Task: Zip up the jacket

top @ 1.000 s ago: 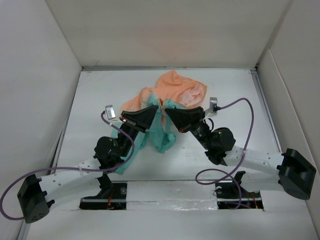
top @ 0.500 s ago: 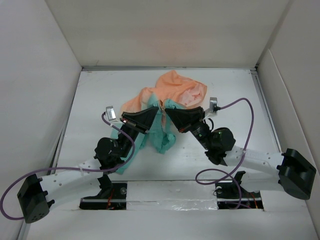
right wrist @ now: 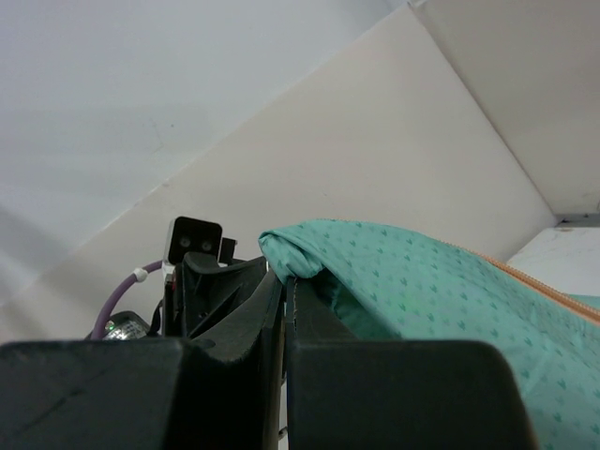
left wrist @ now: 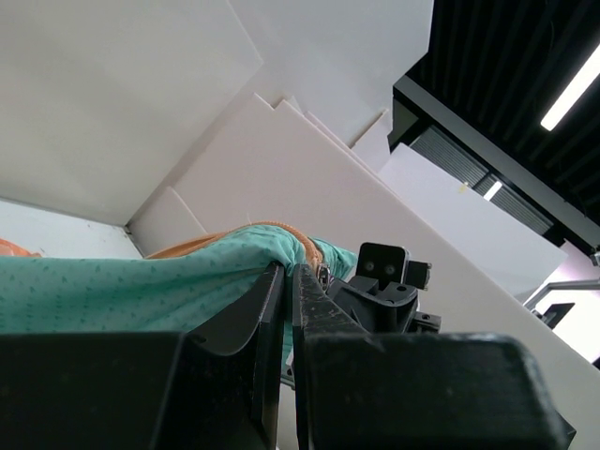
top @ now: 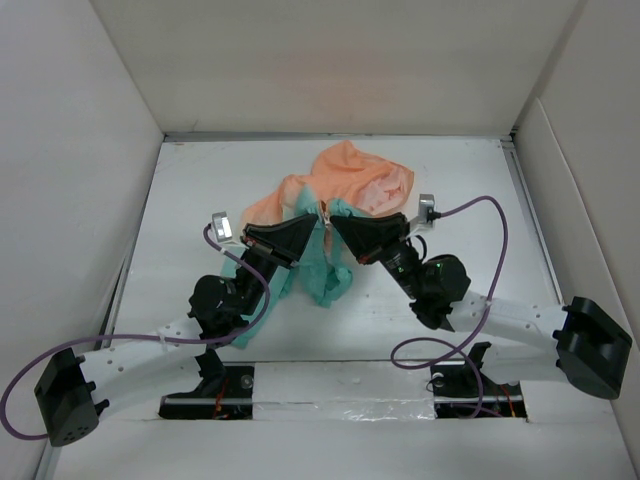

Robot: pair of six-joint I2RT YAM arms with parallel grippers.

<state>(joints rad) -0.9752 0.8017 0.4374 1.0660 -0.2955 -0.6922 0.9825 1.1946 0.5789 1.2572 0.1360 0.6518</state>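
A white table (top: 200, 190) sits boxed in by pale panel walls (top: 90, 150) on three sides, and both arms reach in from its near edge toward the middle.

The left gripper (top: 308, 217) has its jaws pressed almost together. In its wrist view a thin edge of teal cloth runs into the narrow slit between the fingers (left wrist: 267, 309). The right gripper (top: 335, 221) is closed just as narrowly, and its fingers (right wrist: 253, 309) pinch a folded teal corner at their tips. The two tips point at each other, nearly meeting, with a strip of cloth between them.

The jacket (top: 350, 180) lies at the table's centre. Its orange hood and shoulders are bunched toward the far wall. Its teal lower part is gathered up at the tips and drapes down toward the arm bases, partly under the left arm. From the right wrist, the orange zipper (right wrist: 530, 278) runs along the teal cloth's edge.

Further out, a purple cable (top: 485, 215) loops from the right wrist, and another (top: 30, 385) trails along the left arm.
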